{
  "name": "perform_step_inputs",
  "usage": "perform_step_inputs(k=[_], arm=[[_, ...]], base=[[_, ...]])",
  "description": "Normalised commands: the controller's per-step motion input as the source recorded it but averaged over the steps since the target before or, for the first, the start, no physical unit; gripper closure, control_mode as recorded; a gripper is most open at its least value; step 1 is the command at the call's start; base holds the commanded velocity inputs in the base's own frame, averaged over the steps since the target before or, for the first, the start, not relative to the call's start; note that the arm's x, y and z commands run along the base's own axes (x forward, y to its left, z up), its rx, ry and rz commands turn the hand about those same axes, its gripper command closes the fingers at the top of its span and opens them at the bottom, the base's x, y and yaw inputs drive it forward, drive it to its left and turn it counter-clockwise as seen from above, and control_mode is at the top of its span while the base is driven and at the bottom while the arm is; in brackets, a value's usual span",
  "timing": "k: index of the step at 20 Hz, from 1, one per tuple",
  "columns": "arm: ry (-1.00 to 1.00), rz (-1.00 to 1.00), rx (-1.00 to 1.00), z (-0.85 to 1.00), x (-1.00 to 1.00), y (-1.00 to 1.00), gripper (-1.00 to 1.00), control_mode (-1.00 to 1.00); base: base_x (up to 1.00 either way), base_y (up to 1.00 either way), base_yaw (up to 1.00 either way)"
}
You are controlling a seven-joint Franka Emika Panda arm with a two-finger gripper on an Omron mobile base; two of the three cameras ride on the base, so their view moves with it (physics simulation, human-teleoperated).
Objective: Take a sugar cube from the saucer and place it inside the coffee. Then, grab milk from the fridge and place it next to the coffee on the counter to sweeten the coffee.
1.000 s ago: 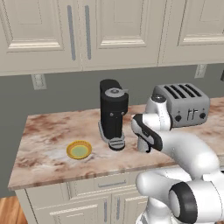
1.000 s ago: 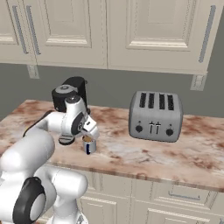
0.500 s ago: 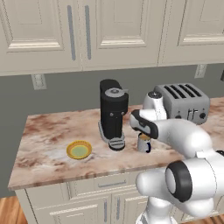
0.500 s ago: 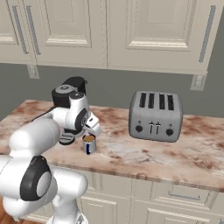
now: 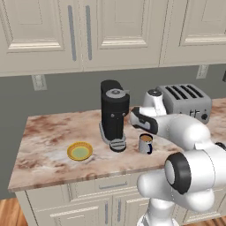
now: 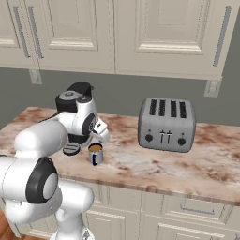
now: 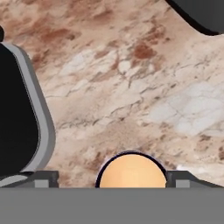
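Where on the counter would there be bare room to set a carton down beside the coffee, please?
Bare counter lies between the coffee and the toaster, and along the front edge. It is crowded on the mug's other side, by the coffee machine. Beyond the saucer, the counter's end is also free.

We've got cream panelled upper cabinets (image 5: 110, 31) with long grey handles over a flat grey wall (image 6: 117, 91), with a pale outlet (image 5: 39, 81) on it at the left and another (image 6: 212, 87) at the right. Cream lower cabinets (image 6: 187, 213) sit below, and wood floor (image 5: 11, 212) shows at the bottom left corner.
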Motion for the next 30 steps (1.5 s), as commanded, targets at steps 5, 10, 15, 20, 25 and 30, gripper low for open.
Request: perform_step_inputs(k=[5, 10, 15, 20, 25, 30], arm=[[-0.04, 0.0, 0.0, 0.46, -0.23, 0.0, -1.0, -1.0], [-0.09, 0.02, 0.0, 0.46, -0.62, 0.0, -1.0, -1.0], [-0.12, 0.04, 0.0, 0.48, -0.66, 0.0, -1.0, -1.0], [-0.13, 0.02, 0.0, 0.39, -0.42, -0.08, -1.0, -1.0], [-0.11, 0.04, 0.0, 0.18, -0.22, -0.16, -1.0, -1.0], [-0.04, 0.01, 0.0, 0.03, -0.24, -0.1, -1.0, -1.0]], base=[[0.0, 0.0, 0.0], [0.0, 0.0, 0.0], [0.0, 0.0, 0.0], [0.0, 0.0, 0.0], [0.0, 0.0, 0.0], [0.0, 0.0, 0.0]])
